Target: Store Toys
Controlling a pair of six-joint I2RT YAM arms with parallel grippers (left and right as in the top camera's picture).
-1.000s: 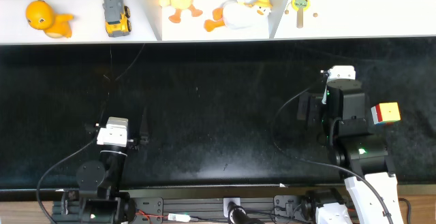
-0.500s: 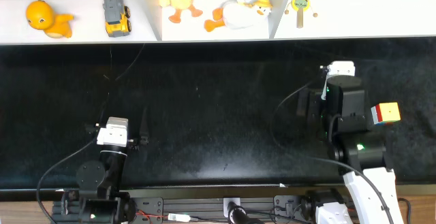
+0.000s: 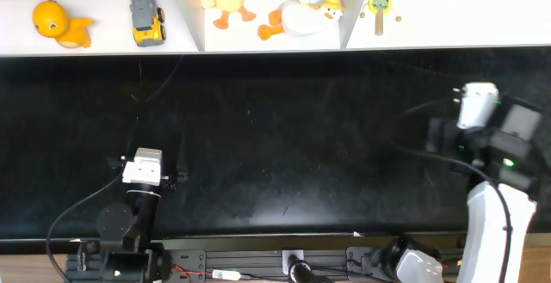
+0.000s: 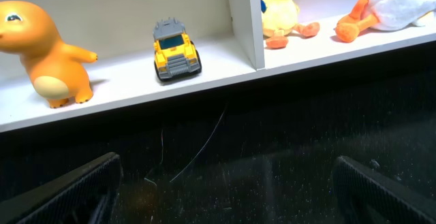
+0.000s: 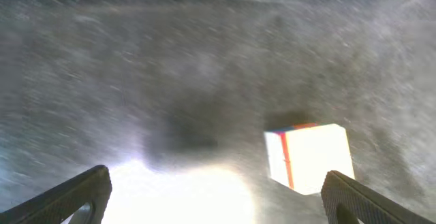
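The black desk (image 3: 275, 145) carries a white shelf (image 3: 103, 47) along its far edge. The right arm (image 3: 486, 223) stands at the desk's right edge. The left arm (image 3: 142, 175) stands near the near-left corner, its left jaws spread wide and facing the shelf. On the shelf are an orange figure (image 4: 41, 54), a white plush duck (image 4: 395, 6) lying down, a yellow plush duck (image 4: 279, 16) and a yellow truck (image 4: 176, 50). The cube (image 5: 310, 157) lies on the desk under the right jaws, which are spread wide and not gripping it. It sits between the two fingers (image 5: 368, 207), nearer one than the other. Its yellow face is up, red and blue show on one side, and it has no long axis.
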